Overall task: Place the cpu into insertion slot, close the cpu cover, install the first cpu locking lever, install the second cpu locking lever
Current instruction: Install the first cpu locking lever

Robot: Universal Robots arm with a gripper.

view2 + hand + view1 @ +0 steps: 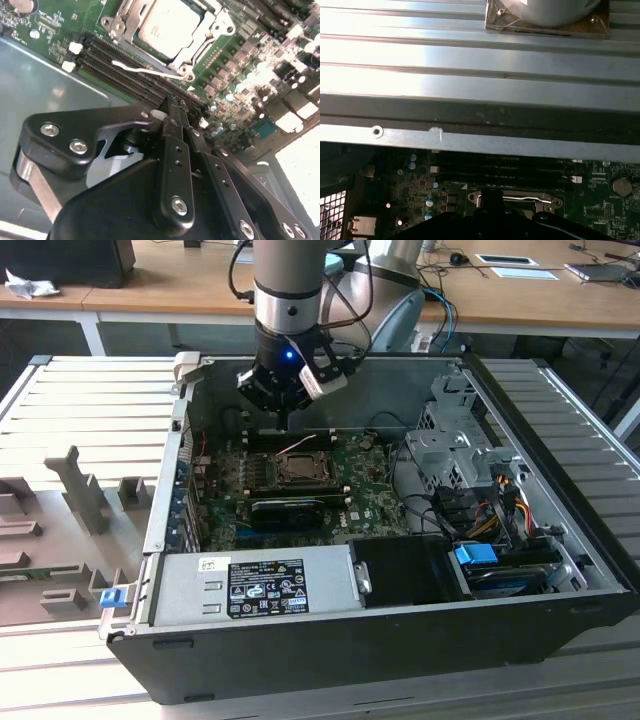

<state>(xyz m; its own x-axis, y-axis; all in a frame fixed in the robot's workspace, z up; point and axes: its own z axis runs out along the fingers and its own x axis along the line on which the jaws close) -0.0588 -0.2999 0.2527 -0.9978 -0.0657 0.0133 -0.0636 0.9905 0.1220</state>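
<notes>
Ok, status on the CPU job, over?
Gripper shut, empty, above the memory slots. CPU seated in insertion slot, cover down over it. Nothing in the way.

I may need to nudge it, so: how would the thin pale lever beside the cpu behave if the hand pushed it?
The lever looks like thin wire, so probably springy rather than rigid. It seems light and may slip off the hand. It lies close along the memory slots, so a slip could scrape them.
</notes>
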